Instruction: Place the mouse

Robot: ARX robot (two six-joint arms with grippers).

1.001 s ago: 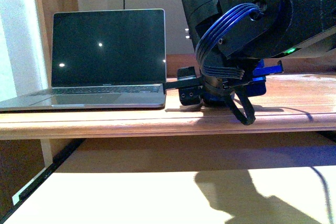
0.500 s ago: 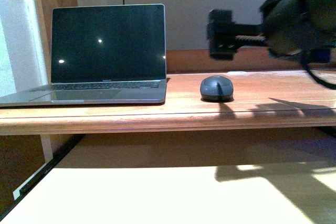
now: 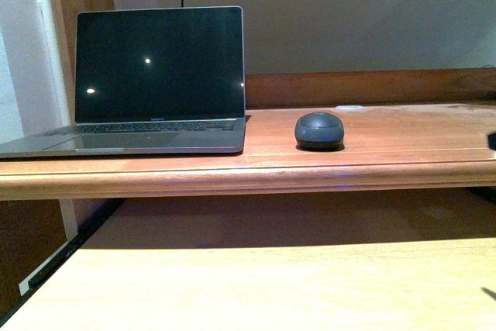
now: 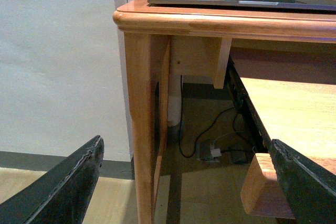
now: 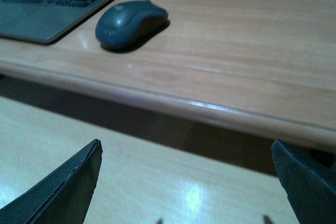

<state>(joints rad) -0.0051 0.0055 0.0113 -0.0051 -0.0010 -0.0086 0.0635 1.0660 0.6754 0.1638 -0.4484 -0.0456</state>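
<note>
Wooden counter against a plain wall: the mouse lies just right of the open laptop, not touching it.
Its long axis seems to run front to back. The right hand hangs spread and empty below the counter's front edge, with the mouse ahead of and above it, toward the laptop; this arm is nearer. The left hand, also spread and empty, sits by the counter's left leg, well apart.
</note>
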